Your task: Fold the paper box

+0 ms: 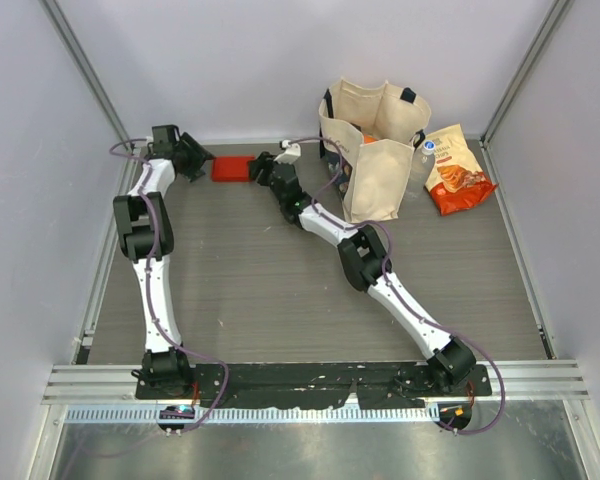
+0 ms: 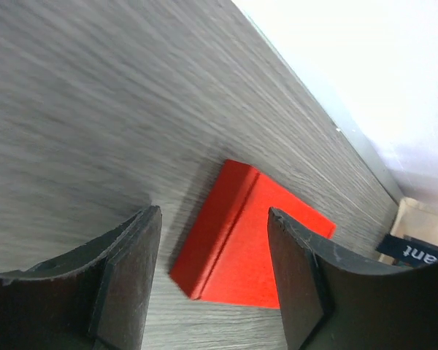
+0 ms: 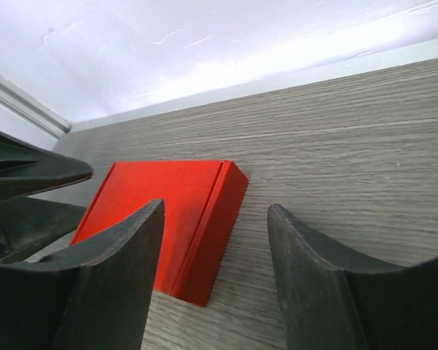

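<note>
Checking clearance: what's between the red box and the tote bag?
The right arm, its jaws open beside the paper box; the top view shows it.

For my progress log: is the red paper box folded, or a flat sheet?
Folded: the paper box lies as a low closed block with side walls, no tabs spread.
</note>
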`<control>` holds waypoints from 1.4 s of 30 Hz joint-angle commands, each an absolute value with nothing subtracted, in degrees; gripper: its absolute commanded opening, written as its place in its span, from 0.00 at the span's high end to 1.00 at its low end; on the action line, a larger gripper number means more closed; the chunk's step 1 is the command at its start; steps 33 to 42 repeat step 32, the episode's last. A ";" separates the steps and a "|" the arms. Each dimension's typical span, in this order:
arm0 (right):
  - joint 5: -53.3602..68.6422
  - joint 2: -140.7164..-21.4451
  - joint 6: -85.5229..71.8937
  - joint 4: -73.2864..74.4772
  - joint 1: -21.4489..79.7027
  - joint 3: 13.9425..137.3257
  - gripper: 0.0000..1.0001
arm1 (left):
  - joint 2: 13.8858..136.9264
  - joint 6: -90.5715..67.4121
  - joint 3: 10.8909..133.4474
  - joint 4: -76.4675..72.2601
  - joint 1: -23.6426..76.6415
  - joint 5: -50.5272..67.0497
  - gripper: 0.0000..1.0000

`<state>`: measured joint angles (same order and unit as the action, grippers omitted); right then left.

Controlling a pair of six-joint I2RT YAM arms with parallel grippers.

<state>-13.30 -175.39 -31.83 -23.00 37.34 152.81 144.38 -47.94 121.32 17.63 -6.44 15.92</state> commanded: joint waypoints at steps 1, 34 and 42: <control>-13.53 -166.39 -27.69 -15.77 36.82 152.41 0.34 | 136.25 -44.30 118.84 21.18 -8.35 10.64 0.35; -36.21 -34.74 -15.22 31.29 50.54 60.43 0.17 | 48.38 -26.99 60.79 18.01 14.68 16.77 0.28; -36.21 -34.74 -15.22 31.29 50.54 60.43 0.17 | 48.38 -26.99 60.79 18.01 14.68 16.77 0.28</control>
